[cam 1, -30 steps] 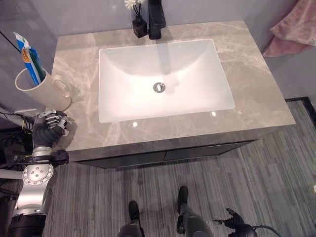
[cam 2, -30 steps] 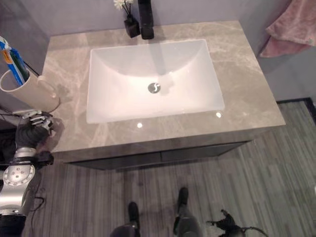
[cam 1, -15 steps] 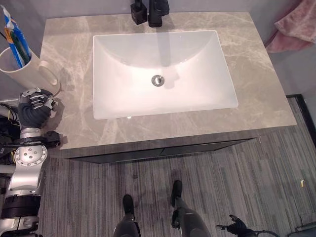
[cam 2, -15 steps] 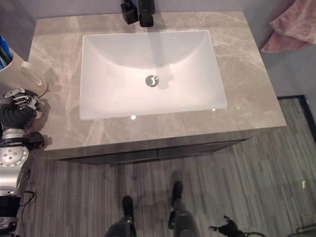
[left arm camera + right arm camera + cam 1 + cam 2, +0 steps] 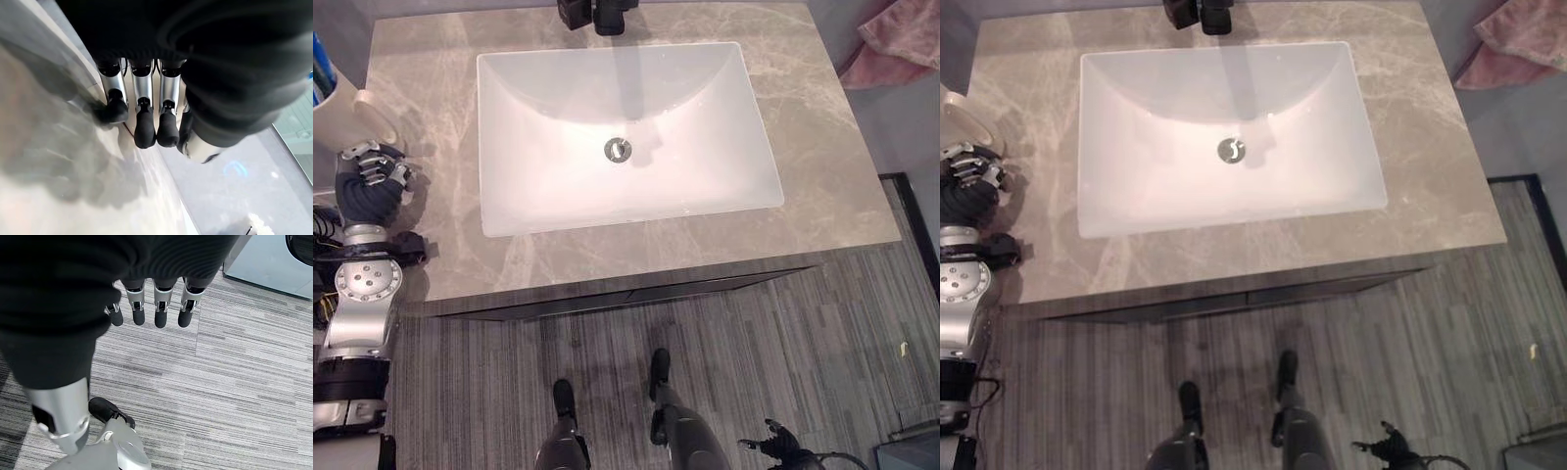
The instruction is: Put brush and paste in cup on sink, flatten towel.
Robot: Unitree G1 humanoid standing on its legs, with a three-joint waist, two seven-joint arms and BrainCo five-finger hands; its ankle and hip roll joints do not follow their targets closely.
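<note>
Over the last second the whole scene has slid leftward and up in both eye views, so the camera has turned; the left hand [image 5: 372,181] has kept its place just beside the cup [image 5: 337,103], its fingers loosely curled and holding nothing.

Left eye view: the cup stands on the counter [image 5: 822,157] just past the hand's fingertips, at the left edge, with a blue tube of paste [image 5: 321,73] rising out of it. Whether the brush is in the cup cannot be told. The white sink [image 5: 622,132] lies well to the hand's right, a black tap [image 5: 610,15] at its far rim. A pink towel [image 5: 896,44] hangs beyond the counter's right end.

Right eye view: a sliver of the cup shows right above the hand.

Left wrist view: the fingers [image 5: 144,127] hang bent above the counter, nothing between them.

Right wrist view: the right hand [image 5: 146,308] hangs over the striped floor [image 5: 234,382], fingers relaxed and empty.
</note>
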